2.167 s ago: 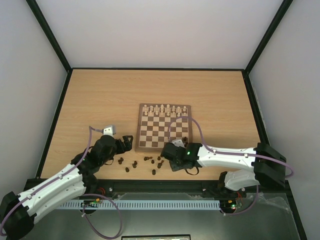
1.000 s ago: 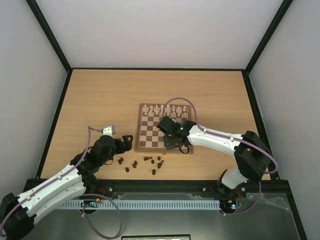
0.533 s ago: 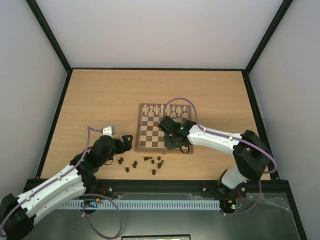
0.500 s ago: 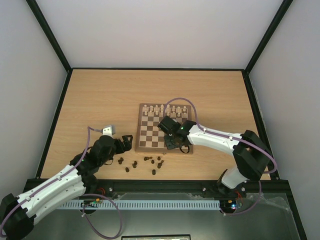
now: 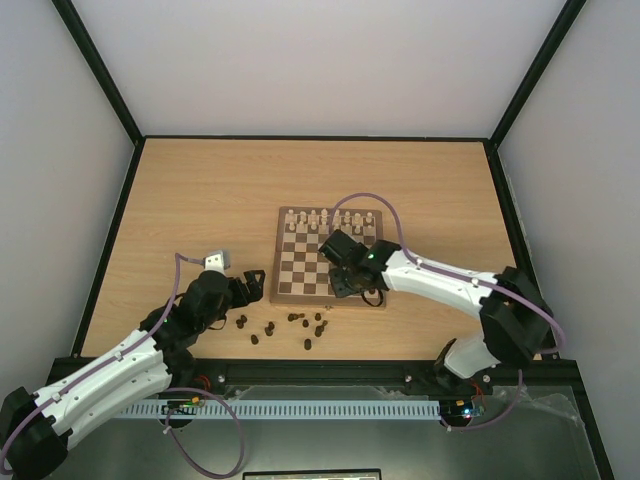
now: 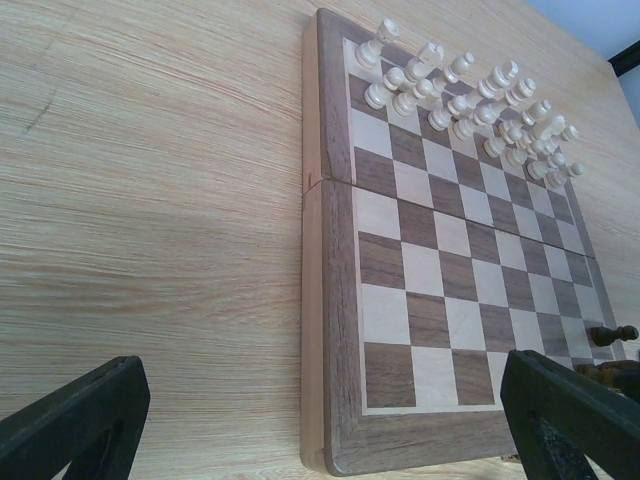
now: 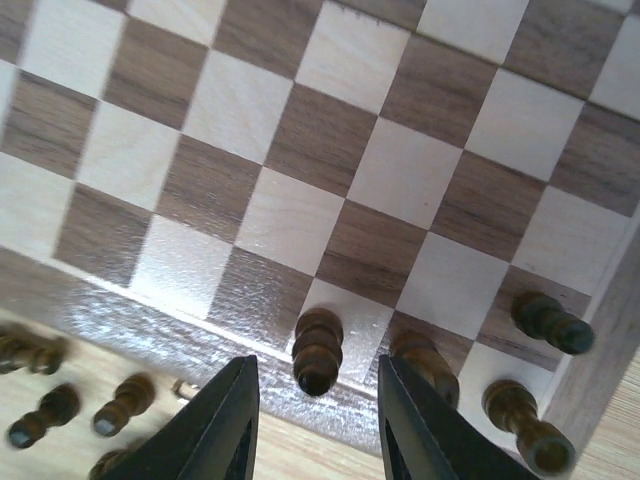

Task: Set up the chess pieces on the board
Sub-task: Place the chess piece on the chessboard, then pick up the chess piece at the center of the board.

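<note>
As our right gripper [image 7: 316, 425] straddles a dark chess piece [image 7: 318, 352] standing on the chessboard's [image 7: 330, 130] near edge row, jaws apart and clear of it, our left gripper [image 5: 256, 280] hangs beside the chessboard, jaws spread wide.

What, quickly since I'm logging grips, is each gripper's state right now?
Left gripper: open, empty.
Right gripper: open, fingers either side of a dark chess piece standing on the board, not gripping it.
</note>
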Controlling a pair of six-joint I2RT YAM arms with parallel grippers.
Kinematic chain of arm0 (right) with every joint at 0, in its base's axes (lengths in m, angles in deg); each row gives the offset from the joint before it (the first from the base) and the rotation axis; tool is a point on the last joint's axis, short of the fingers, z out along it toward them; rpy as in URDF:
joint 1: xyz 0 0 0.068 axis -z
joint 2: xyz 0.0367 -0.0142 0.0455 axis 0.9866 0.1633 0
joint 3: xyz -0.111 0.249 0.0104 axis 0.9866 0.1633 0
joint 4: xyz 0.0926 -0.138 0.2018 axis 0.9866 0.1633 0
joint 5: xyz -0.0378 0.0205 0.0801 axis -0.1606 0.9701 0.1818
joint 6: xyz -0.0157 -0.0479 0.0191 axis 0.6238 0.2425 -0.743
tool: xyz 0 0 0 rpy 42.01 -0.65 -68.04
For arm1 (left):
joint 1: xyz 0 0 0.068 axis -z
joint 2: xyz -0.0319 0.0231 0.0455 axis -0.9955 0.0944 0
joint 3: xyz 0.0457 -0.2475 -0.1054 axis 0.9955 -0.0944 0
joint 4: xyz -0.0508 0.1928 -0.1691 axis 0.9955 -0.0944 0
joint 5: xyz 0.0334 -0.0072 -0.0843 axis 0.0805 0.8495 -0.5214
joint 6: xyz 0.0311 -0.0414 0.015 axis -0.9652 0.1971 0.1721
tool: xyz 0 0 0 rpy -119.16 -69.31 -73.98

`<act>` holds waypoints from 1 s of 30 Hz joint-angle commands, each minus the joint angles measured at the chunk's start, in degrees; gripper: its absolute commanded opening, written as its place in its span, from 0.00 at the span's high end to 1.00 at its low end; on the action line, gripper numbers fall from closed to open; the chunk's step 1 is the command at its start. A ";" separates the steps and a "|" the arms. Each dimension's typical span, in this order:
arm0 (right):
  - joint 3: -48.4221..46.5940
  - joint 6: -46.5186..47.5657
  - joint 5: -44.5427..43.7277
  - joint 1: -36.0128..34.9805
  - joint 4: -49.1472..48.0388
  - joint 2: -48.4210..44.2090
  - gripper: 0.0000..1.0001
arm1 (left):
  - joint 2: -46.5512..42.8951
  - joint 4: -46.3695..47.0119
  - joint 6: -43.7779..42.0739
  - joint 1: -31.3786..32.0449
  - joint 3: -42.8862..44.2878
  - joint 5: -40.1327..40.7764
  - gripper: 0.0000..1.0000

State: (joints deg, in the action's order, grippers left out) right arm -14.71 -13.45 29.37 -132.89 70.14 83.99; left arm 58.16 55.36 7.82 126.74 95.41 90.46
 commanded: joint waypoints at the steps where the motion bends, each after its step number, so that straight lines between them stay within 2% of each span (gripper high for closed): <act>1: -2.16 0.43 0.83 -0.53 4.85 -5.62 0.66 | -0.01 -0.77 0.06 0.12 0.22 0.82 0.01; 7: -3.62 -1.02 -0.23 -4.43 6.77 -7.39 0.65 | -0.21 -1.01 0.24 0.12 0.34 0.65 0.01; 20: -4.02 -7.53 0.80 -23.01 6.25 -4.60 0.64 | -2.53 -3.82 0.61 0.12 1.19 1.70 0.01; 30: -4.02 -8.42 2.80 -25.90 2.88 1.78 0.60 | -4.18 -5.06 0.81 0.12 1.01 1.70 0.01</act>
State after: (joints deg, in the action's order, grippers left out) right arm -18.07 -21.01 30.88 -157.96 73.18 84.28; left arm 54.86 52.08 8.28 126.74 95.41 91.36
